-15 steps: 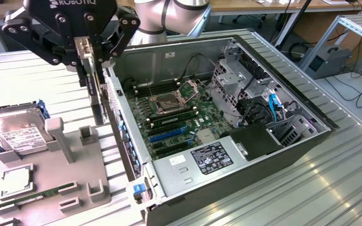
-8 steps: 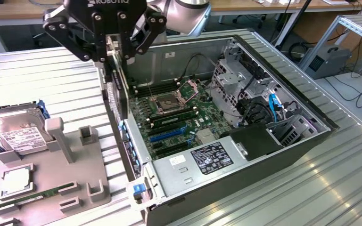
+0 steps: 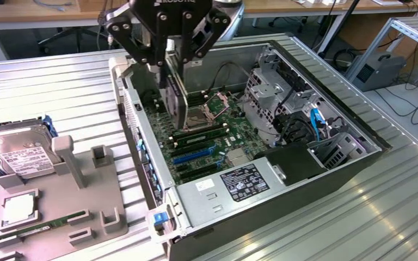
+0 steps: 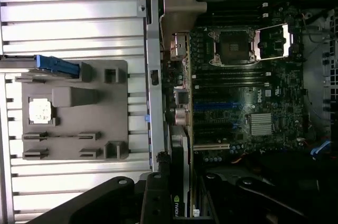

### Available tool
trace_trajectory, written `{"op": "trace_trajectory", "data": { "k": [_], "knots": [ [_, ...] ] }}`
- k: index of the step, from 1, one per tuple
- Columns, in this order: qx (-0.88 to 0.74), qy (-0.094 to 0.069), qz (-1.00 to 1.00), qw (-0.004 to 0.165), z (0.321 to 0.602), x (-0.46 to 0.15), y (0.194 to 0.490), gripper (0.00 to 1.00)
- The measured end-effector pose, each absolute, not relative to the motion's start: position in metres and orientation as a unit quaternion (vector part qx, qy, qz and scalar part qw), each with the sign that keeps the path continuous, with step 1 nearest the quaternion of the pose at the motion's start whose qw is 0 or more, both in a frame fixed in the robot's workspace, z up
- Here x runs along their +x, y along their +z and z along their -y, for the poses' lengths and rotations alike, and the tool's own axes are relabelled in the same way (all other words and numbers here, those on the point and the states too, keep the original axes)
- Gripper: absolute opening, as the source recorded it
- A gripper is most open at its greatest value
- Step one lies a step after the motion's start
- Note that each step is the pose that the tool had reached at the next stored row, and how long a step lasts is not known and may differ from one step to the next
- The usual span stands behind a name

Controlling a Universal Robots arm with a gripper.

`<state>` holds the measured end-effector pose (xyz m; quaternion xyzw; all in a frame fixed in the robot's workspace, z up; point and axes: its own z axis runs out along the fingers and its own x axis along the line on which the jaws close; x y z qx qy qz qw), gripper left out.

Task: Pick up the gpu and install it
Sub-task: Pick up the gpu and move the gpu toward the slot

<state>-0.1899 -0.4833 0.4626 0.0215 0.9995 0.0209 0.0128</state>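
Black linkage fingers of the tool (image 3: 171,61) are clenched on the top edge of the graphics card (image 3: 174,89). The card hangs upright beneath them, edge down, above the open computer case (image 3: 325,187). It is off the table and not seated. Its lower edge hovers above the motherboard (image 3: 220,133), close to the case wall on the exterior view's left and near the processor socket (image 3: 198,114). The blue slots (image 3: 192,156) lie further along, toward the power supply (image 3: 231,185); which slot the card is over I cannot tell.

The pick-up looks done, and the step in hand is bringing the card to its slot. By my reading, seating it calls for the bottom edge square over one slot, the bracket end against the rear wall, and a straight push down.

The arm reaches in from above, wrist pointing straight down. Outside the case, on the ribbed metal table (image 3: 49,87), a grey holder (image 3: 74,215) carries a hard drive (image 3: 17,155).
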Motion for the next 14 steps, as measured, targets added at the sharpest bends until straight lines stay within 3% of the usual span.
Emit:
{"op": "trace_trajectory", "data": {
  "k": [14],
  "knots": [
    [0.021, 0.021, -0.999, 0.013, 0.483, -0.061, 0.462, 0.27]
  ]
}}
